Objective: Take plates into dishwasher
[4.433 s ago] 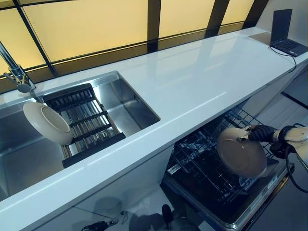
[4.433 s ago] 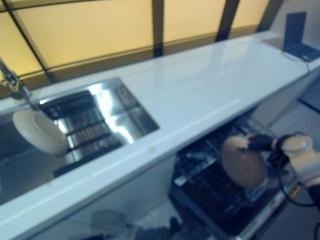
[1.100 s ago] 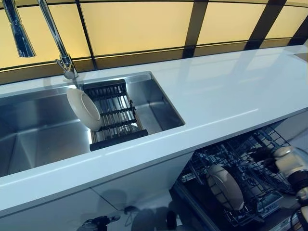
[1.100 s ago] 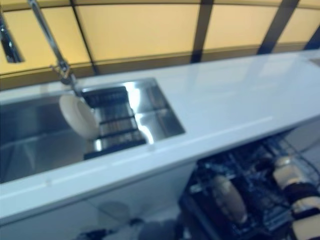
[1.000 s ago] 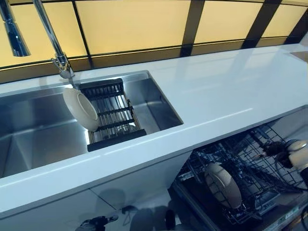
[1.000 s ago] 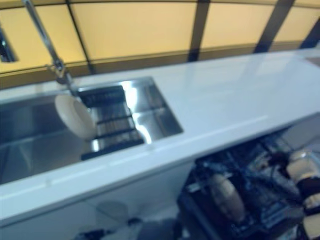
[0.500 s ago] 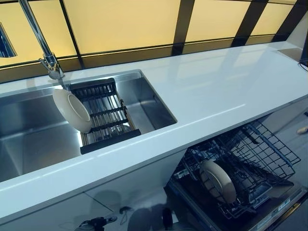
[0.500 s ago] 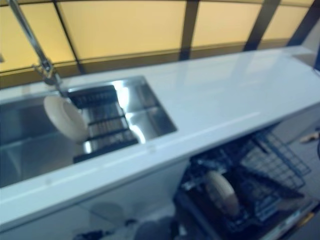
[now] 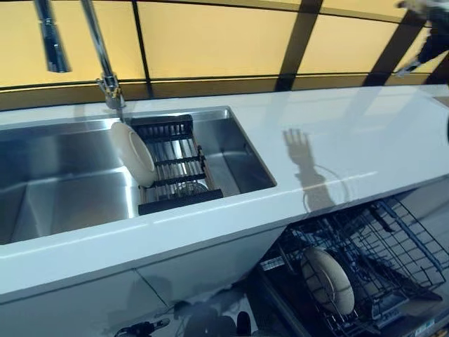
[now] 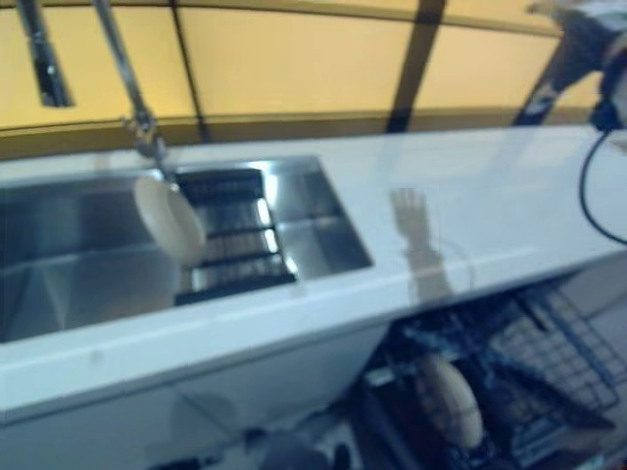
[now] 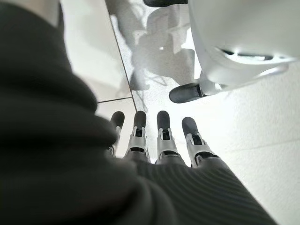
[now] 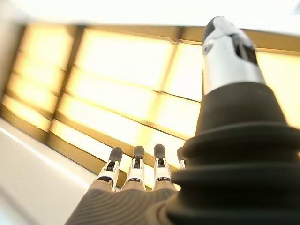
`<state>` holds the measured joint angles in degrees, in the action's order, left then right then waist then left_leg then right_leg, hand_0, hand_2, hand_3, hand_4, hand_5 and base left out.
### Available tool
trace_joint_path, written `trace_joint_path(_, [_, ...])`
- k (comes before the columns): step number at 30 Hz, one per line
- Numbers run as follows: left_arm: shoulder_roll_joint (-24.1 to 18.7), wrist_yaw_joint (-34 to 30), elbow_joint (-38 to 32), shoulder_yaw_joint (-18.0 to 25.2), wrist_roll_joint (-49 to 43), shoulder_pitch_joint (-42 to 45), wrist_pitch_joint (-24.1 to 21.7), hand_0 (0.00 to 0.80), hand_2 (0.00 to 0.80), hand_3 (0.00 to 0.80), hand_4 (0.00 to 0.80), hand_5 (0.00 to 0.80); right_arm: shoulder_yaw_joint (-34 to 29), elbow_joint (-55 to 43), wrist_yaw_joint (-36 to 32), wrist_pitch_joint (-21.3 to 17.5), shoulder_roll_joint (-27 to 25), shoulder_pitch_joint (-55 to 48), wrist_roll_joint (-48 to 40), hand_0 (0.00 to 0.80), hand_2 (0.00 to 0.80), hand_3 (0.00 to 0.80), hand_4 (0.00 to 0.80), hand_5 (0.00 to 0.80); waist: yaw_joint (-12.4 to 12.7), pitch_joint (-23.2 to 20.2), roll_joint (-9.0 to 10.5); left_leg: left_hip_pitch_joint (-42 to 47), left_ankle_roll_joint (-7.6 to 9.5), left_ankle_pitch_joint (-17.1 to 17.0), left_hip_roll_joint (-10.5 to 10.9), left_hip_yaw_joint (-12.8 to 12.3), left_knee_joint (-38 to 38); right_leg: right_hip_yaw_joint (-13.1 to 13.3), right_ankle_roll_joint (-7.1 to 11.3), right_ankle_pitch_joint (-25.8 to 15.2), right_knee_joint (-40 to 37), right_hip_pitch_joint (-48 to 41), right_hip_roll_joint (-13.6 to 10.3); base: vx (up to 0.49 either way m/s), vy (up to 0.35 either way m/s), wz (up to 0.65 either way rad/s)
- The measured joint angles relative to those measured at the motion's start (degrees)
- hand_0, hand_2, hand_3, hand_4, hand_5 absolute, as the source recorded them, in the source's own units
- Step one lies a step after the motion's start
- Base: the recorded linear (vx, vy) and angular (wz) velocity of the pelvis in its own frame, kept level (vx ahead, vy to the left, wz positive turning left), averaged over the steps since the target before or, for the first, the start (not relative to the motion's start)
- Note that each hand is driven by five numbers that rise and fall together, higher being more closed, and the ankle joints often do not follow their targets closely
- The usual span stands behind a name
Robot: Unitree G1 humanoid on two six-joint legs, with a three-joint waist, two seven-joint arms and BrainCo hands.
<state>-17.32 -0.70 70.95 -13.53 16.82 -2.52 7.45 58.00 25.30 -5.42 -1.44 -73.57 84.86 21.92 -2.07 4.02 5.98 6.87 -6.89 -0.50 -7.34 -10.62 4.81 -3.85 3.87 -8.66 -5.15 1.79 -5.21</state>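
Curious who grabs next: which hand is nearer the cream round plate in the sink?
Probably left: the left hand hangs low toward the floor; the right hand is raised high, far right of the cream plate.

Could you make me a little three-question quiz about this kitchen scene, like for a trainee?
1. True or false: a plate already stands in the dishwasher rack.
2. Where is the other plate? A) on the counter B) leaning at the drying rack in the sink C) in the right hand
3. Fill in: the right hand, raised before the window, holds ____.

Key: 1 true; 2 B; 3 nothing
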Motion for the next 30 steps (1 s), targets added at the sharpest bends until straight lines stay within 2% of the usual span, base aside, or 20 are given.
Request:
trace_joint_path(6, [-0.40, 0.93, -0.05, 0.11, 0.29, 0.53, 1.08, 0.000, 0.000, 0.000, 0.000, 0.000, 1.77, -9.82, 6.24, -6.61, 3.37, 2.73, 14.47, 0.000, 0.000, 0.000, 0.000, 0.000, 2.75, -1.15, 1.12, -2.02, -0.07, -0.89, 0.22, 3.47, -0.04, -3.29, -0.06, 0.47, 0.03, -0.01, -0.32, 0.003, 0.002, 0.29])
trace_joint_path(11, [-0.86, 2.02, -0.23, 0.22, 1.03, 1.28, 1.25, 0.000, 0.000, 0.000, 0.000, 0.000, 3.69, -14.09, 7.42, -9.56, 5.61, 5.43, 20.40, 0.000, 0.000, 0.000, 0.000, 0.000, 3.43, -1.54, 1.95, -3.78, -0.16, -1.51, 0.32, 6.21, -0.01, -5.71, 0.23, 0.92, 0.02, 0.12, -0.77, -0.008, 0.022, 0.28])
trace_joint_path(12, [-0.91, 2.05, -0.20, 0.32, 1.03, 1.56, 1.22, 0.000, 0.000, 0.000, 0.000, 0.000, 4.19, -14.69, 7.32, -9.83, 5.95, 6.07, 20.92, 0.000, 0.000, 0.000, 0.000, 0.000, 4.64, -1.49, 1.99, -4.03, -0.15, -1.54, 0.34, 6.53, -0.03, -6.18, 0.29, 0.99, 0.02, 0.07, -0.87, -0.016, 0.029, 0.18])
trace_joint_path(20, [-2.16, 2.36, -0.39, 1.41, 2.12, 2.46, 0.96, 0.000, 0.000, 0.000, 0.000, 0.000, 6.22, -15.70, 6.49, -10.83, 8.73, 8.98, 22.44, 0.000, 0.000, 0.000, 0.000, 0.000, 6.77, -0.06, 3.01, -6.72, -0.40, -2.62, 0.39, 10.27, -0.08, -9.46, 0.26, 1.47, 0.00, 0.58, -1.10, -0.016, 0.038, 0.23])
trace_joint_path(21, [-2.28, 2.35, -0.41, 1.42, 2.13, 2.50, 0.97, 0.000, 0.000, 0.000, 0.000, 0.000, 6.62, -15.68, 6.30, -10.88, 9.23, 9.58, 22.47, 0.000, 0.000, 0.000, 0.000, 0.000, 7.72, 0.54, 3.21, -6.98, -0.45, -2.70, 0.38, 10.64, -0.11, -9.63, 0.24, 1.49, 0.01, 0.64, -1.08, -0.029, 0.054, 0.18])
trace_joint_path(25, [-2.73, 2.35, -0.63, 1.42, 2.25, 2.42, 0.76, 0.000, 0.000, 0.000, 0.000, 0.000, 7.25, -15.64, 6.04, -11.78, 10.64, 10.10, 23.68, 0.000, 0.000, 0.000, 0.000, 0.000, 8.90, 1.62, 4.34, -8.83, -0.54, -3.08, 0.41, 11.46, -0.25, -10.37, 0.21, 1.50, 0.03, 1.81, -1.10, -0.010, 0.039, 0.13])
trace_joint_path(30, [-3.14, 2.35, -2.01, 1.42, 3.12, 2.57, 0.67, 0.000, 0.000, 0.000, 0.000, 0.000, 8.38, -15.67, 5.43, -12.07, 13.08, 11.79, 24.61, 0.000, 0.000, 0.000, 0.000, 0.000, 9.86, 3.14, 4.59, -9.82, -0.55, -3.17, 0.52, 12.75, -0.39, -10.96, 0.22, 1.60, 0.06, 1.94, -1.04, -0.025, 0.038, 0.14])
